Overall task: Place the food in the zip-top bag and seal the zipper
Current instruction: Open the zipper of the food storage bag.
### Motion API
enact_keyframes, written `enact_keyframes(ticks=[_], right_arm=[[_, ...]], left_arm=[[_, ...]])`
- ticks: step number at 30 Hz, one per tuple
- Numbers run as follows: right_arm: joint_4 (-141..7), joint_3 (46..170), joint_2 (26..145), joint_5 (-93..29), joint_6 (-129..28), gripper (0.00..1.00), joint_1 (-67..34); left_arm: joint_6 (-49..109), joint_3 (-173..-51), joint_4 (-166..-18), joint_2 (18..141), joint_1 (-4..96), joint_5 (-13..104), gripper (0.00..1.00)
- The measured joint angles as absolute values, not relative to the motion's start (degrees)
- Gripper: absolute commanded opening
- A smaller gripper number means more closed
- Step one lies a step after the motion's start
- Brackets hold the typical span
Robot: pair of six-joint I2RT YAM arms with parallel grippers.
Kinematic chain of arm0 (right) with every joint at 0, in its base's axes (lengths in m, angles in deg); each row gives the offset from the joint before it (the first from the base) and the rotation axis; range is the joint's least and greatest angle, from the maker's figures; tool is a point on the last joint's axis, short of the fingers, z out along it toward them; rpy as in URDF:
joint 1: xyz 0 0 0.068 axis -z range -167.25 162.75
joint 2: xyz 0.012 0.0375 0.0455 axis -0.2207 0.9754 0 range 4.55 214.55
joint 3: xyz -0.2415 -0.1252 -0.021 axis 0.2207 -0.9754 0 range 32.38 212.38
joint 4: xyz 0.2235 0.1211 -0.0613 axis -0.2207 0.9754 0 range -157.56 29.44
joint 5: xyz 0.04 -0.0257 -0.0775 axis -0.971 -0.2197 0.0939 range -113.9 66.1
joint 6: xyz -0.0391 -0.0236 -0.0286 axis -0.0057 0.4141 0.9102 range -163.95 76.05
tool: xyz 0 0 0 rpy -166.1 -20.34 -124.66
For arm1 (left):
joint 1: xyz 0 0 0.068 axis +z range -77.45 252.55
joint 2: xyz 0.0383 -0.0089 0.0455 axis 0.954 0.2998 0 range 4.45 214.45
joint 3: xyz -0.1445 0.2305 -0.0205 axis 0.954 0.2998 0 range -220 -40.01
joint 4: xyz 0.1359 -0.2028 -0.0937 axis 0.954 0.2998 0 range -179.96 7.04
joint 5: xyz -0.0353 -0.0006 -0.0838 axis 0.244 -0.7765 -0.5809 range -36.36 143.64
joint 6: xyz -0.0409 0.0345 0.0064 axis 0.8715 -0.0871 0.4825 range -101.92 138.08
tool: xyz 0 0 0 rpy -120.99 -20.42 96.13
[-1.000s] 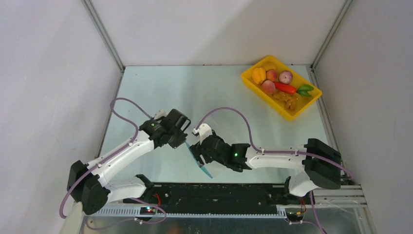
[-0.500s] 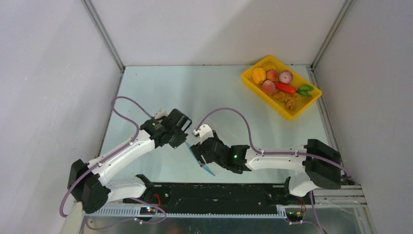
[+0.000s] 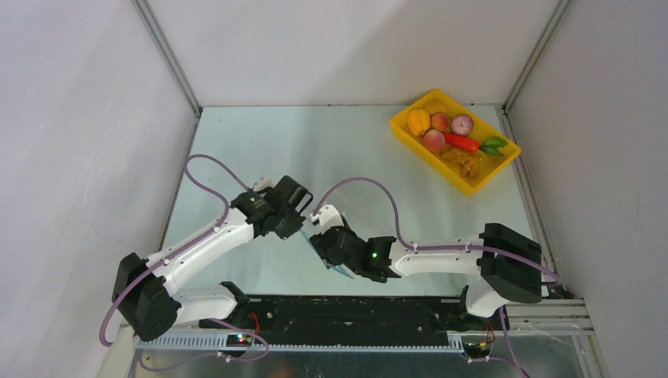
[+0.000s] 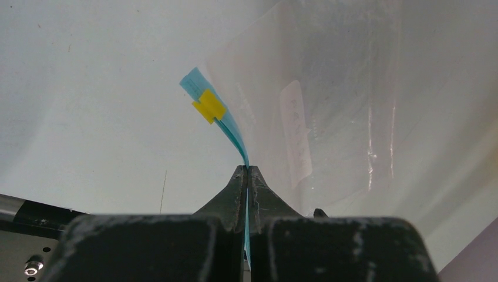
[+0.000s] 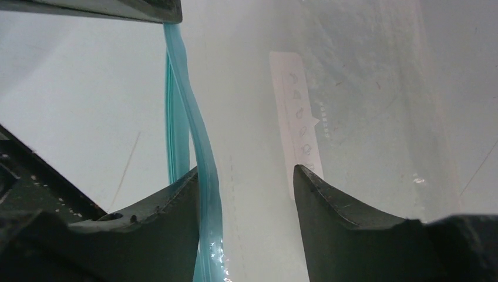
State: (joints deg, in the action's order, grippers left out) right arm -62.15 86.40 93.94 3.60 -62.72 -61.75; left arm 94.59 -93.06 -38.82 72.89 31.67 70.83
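The clear zip-top bag (image 4: 352, 106) with a white label hangs between the two grippers near the table's front centre; in the top view only its teal edge (image 3: 315, 246) shows. My left gripper (image 4: 247, 170) is shut on the teal zipper (image 4: 232, 126), which carries a yellow tab. My right gripper (image 5: 245, 176) is open, its jaws astride the bag's mouth, the zipper (image 5: 202, 158) against its left finger and the label (image 5: 299, 129) near its right. The food (image 3: 450, 135) lies in the yellow tray at the back right.
The yellow tray (image 3: 410, 138) stands at the back right near the right wall. Grey walls enclose the table on three sides. Both arms cross the front centre, and purple cables arch over them.
Both grippers have shifted a little closer together with the bag's zipper between them. The food has not moved.
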Motion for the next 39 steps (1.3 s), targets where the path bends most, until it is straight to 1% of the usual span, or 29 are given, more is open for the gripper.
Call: enact_keyframes(ticks=[2, 3, 4, 5, 6, 7, 8, 9, 10, 11, 12, 13, 14, 15, 17, 20, 24, 28, 32, 39], right_arm=[[-62.13, 86.4, 95.05, 4.3, -62.59, 0.54, -62.06], [-62.08, 86.4, 95.4, 4.5, -62.41, 0.44, -62.19], [-62.13, 86.4, 95.75, 4.92, -62.28, 0.39, -62.41], [-62.17, 86.4, 95.95, 5.31, -61.97, 0.28, -62.58], [-62.23, 86.4, 96.08, 5.64, -62.0, 0.2, -62.8], [-62.32, 86.4, 96.14, 5.81, -61.82, 0.08, -62.98], [-62.39, 86.4, 96.14, 5.94, -61.73, 0.0, -63.13], [-62.5, 86.4, 96.14, 6.12, -61.62, 0.0, -63.22], [-62.67, 86.4, 96.14, 6.29, -61.82, 0.0, -63.24], [-62.69, 86.4, 96.14, 6.4, -62.06, 0.0, -63.26], [-62.72, 86.4, 96.14, 6.55, -62.28, 0.0, -63.26], [-62.76, 86.4, 96.14, 6.64, -62.45, 0.0, -63.26], [-62.8, 86.4, 96.1, 6.71, -62.74, 0.0, -63.15], [-62.8, 86.4, 95.99, 6.69, -63.22, 0.0, -62.89], [-63.24, 86.45, 94.68, 7.17, -64.64, 0.0, -62.23], [-62.82, 86.6, 90.29, 4.22, -68.22, 0.0, -58.98], [-61.67, 86.6, 84.63, -2.23, -75.04, 0.0, -51.0], [-61.71, 86.38, 80.17, -7.94, -79.72, 0.0, -46.41], [-61.64, 86.36, 77.39, -11.28, -82.21, 0.0, -45.99], [-61.38, 86.12, 76.87, -11.96, -84.05, 0.0, -46.32]], left_arm=[[94.59, -93.06, -38.89, 73.2, 31.65, 70.62, 0.0], [94.57, -93.06, -38.87, 73.35, 31.63, 70.46, 0.0], [94.57, -93.06, -38.89, 73.46, 31.6, 70.31, 0.0], [94.57, -93.06, -38.91, 73.5, 31.58, 70.16, 0.0], [94.54, -93.06, -38.96, 73.5, 31.54, 70.0, 0.0], [94.48, -93.06, -39.07, 73.5, 31.52, 69.92, 0.0], [94.17, -93.06, -39.28, 73.5, 31.52, 69.89, 0.05], [93.95, -93.06, -39.59, 73.5, 31.52, 69.76, 0.1], [93.1, -93.06, -40.33, 73.46, 31.52, 69.52, 0.26], [92.38, -93.06, -41.21, 73.42, 31.52, 69.33, 0.36], [91.29, -93.06, -42.19, 73.31, 31.52, 68.84, 0.57], [90.52, -93.04, -44.11, 72.91, 31.5, 67.99, 0.66], [89.17, -93.04, -45.69, 72.3, 31.34, 67.51, 0.83], [88.23, -92.95, -47.63, 71.1, 31.21, 66.9, 0.95], [85.78, -92.6, -49.4, 68.8, 31.28, 67.97, 0.99], [81.87, -92.06, -52.83, 64.02, 30.97, 67.93, 1.0], [76.67, -92.06, -58.26, 56.17, 30.51, 68.08, 1.0], [72.75, -92.06, -63.15, 52.19, 30.45, 67.53, 1.0], [70.13, -92.06, -66.87, 52.72, 30.16, 66.09, 1.0], [68.45, -94.7, -66.3, 61.55, 29.44, 64.82, 1.0]])
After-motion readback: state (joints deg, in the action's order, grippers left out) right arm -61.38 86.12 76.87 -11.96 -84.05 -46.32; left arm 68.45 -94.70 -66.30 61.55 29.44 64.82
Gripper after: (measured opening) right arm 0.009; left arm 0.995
